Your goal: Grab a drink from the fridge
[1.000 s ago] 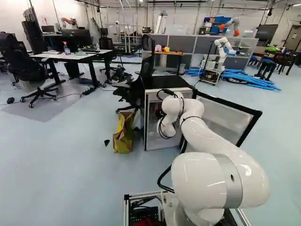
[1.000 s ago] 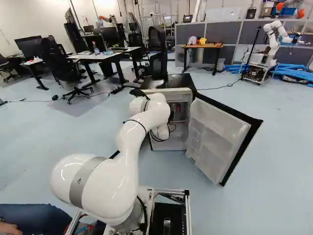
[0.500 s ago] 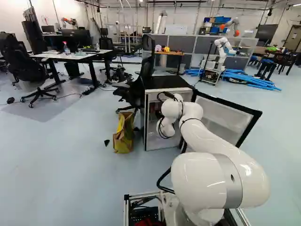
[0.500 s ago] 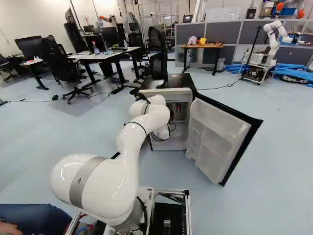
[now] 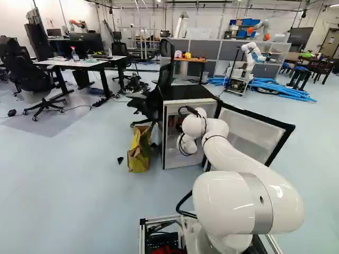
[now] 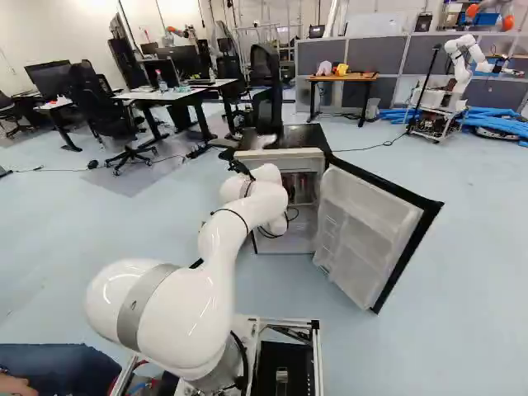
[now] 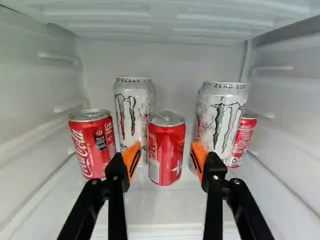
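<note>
We are apparently lining up a grasp inside the smooth, pale-walled fridge [image 5: 189,92]. Our gripper [image 7: 166,145] is standing wide open, holding nothing. Two tall silvery cans [image 7: 133,102] are flanking the squat, glossy red soda can [image 7: 166,152] centred ahead; we are probably needing to ease forward, then close evenly.

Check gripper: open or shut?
Open: the gripper has its orange pads apart, a gap showing on either side of the middle red can.
</note>
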Available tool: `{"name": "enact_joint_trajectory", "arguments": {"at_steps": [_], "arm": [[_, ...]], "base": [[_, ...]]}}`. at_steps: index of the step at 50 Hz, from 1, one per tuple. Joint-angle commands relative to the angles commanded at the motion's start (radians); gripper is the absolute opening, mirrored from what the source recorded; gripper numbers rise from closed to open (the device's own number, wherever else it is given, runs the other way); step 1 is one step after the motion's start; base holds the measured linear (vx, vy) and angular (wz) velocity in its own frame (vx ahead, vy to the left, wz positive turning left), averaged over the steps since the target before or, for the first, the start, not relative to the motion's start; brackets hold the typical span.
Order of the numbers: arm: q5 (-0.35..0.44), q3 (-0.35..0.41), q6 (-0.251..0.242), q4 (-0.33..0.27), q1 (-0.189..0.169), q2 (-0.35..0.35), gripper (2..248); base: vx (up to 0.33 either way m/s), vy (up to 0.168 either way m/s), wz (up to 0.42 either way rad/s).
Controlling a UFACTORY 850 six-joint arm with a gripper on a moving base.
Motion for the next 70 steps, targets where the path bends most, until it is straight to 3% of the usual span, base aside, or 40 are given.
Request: {"name": "enact_joint_trajectory", "arguments": {"at_steps": [70], "arm": [[0.0, 0.037, 0.0, 0.0, 0.0, 0.035, 156]], "base": [[0.0, 0.0, 0.0]]}}
